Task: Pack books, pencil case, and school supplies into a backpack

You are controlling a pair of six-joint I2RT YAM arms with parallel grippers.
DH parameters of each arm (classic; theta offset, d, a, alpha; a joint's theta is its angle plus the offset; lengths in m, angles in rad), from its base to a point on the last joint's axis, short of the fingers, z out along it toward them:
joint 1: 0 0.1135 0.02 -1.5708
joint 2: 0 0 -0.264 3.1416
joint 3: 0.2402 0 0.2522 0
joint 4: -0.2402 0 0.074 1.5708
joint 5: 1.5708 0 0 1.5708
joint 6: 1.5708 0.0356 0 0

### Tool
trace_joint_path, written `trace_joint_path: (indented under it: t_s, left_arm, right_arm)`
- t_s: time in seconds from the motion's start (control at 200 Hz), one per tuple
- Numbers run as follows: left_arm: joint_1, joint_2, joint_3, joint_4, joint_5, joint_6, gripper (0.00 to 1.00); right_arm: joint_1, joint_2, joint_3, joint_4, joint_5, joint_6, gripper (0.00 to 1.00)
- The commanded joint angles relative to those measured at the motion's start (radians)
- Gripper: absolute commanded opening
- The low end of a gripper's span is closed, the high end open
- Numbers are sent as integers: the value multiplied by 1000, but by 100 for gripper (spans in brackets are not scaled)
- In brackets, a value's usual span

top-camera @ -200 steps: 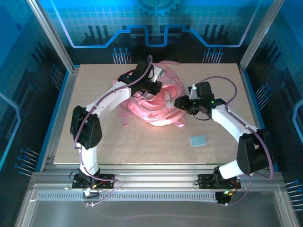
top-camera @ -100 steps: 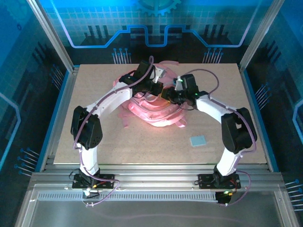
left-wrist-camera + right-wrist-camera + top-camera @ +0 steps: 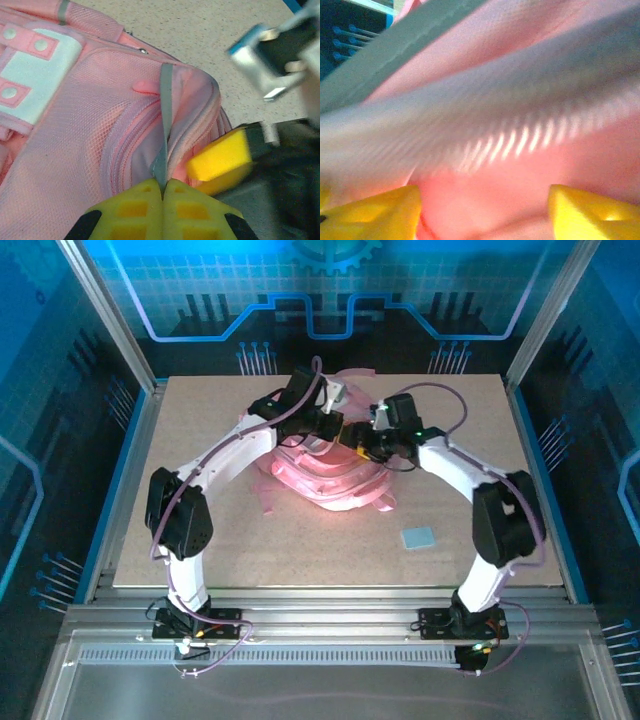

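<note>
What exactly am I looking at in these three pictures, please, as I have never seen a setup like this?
Two robot arms are bolted to a table. One picture looks down from above; the other two come from cameras on the wrists. A pink backpack lies in the middle, a light-blue pad lies apart on the right. The left gripper is pinched shut on the backpack's grey strap. The right gripper is open, its yellow fingers spread close to pink fabric.
</note>
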Motion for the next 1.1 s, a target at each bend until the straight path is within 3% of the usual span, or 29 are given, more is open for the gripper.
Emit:
trace_joint_path:
  t_s: [0.0,0.115,0.355,0.595,0.77,1.091]
  left_arm:
    - [-24,-50,2,104,64,-34,0]
    - [-25,-39,-1,126,77,-48,0]
    - [-24,-41,-14,154,96,-66,0]
    - [-24,-79,-49,174,85,-60,0]
    - [-20,-101,-90,186,72,-53,0]
    - [-7,-129,-109,178,73,-57,0]
  right_arm:
    - [-15,-182,-37,-296,139,-140,86]
    - [-22,-273,-112,-499,326,-151,100]
    - [-25,-479,-352,-644,440,31,100]
    - [-5,-501,-517,-604,394,223,100]
    - [1,-460,-601,-418,315,337,100]
    - [-21,-335,-554,-372,448,297,100]
